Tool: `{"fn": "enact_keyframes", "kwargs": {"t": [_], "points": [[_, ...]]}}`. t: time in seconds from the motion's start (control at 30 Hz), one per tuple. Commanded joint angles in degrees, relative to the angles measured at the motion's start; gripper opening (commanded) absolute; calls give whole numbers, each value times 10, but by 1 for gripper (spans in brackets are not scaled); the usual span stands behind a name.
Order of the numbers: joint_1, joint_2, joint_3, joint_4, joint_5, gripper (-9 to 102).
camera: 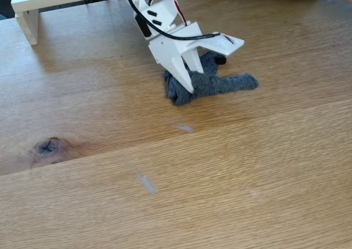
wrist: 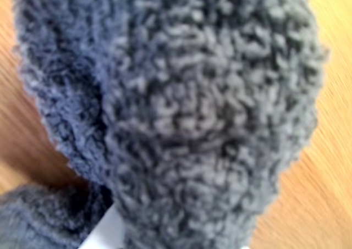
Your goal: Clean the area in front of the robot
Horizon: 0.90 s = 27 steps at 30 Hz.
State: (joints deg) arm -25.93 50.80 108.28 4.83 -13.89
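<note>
Oak worktop [camera: 264, 166] with a dark knot [camera: 48, 147], grey smears [camera: 144, 181] and a shelf [camera: 33, 7] behind. Your arm [camera: 159, 29] reaches down, claw [camera: 190, 73] pinching a grey cloth [camera: 220, 84].

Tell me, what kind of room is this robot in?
Probably someone's home or hobby room. It works on an oak tabletop with a dark knot, a white wooden shelf stands behind, and its pincer holds a fuzzy grey cloth.

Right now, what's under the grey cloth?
The grey cloth lies on the oak tabletop, pinned by the gripper. Pale smears show nearer the camera; any beneath the cloth are hidden.
</note>
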Motion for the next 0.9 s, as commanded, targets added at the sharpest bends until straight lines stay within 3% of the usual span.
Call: {"fn": "enact_keyframes", "kwargs": {"t": [0.0, 0.3, 0.43, 0.63, 0.87], "points": [[27, -40, -74, 40, -8, 0], [146, -102, -286, 180, 32, 0], [198, -120, -342, 199, 22, 0], [269, -142, -372, 210, -18, 0], [323, -130, -371, 353, -30, 0]]}}
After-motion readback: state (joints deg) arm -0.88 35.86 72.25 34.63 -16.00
